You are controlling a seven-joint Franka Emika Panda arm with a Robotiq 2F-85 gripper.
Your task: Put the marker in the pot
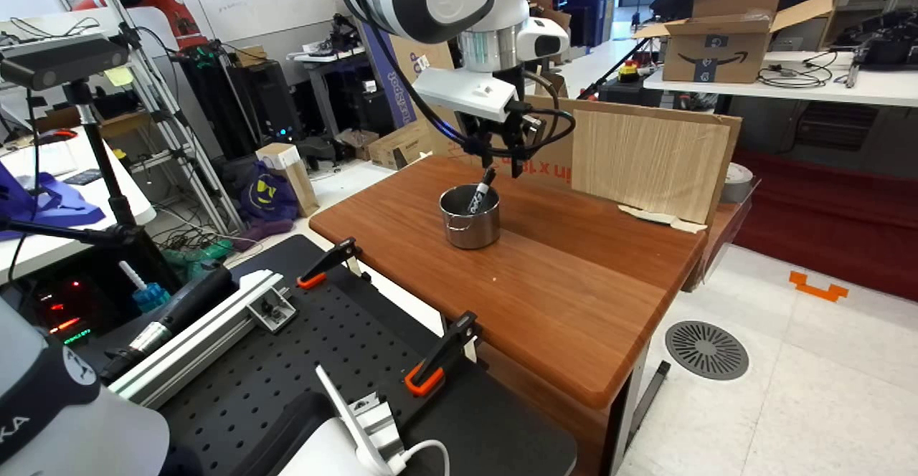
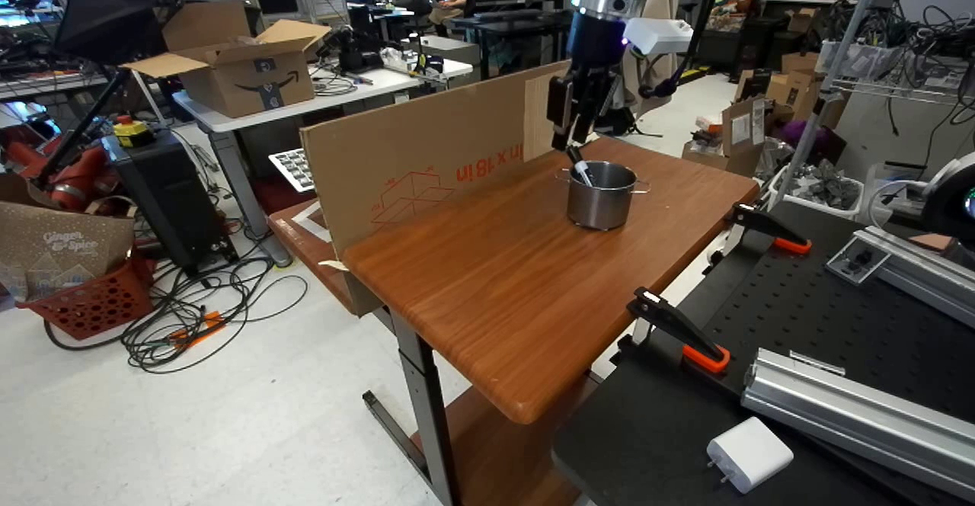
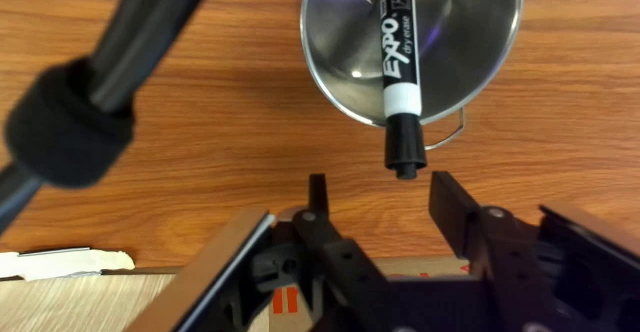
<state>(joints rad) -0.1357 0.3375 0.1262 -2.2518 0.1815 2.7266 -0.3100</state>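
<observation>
Wrist view: gripper (image 3: 381, 192) is gaping, jaws standing wide apart w/ wood-grain tabletop (image 3: 225, 162) showing btwn. Expo dry-erase marker (image 3: 401, 67) is sitting clear of the grip, near the jaws; it's slanting into the metal pot (image 3: 452, 47), leaning on the rim, capped end poking out. In both exterior views, pot's standing upright on the tabletop, brown cardboard panel (image 2: 426, 159) running along its edge.

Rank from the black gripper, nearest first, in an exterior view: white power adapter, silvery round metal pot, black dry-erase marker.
1. Black dry-erase marker: upper end just below the open black gripper.
2. Silvery round metal pot: on the brown table, marker leaning inside.
3. White power adapter: on the black board, lower right.
</observation>
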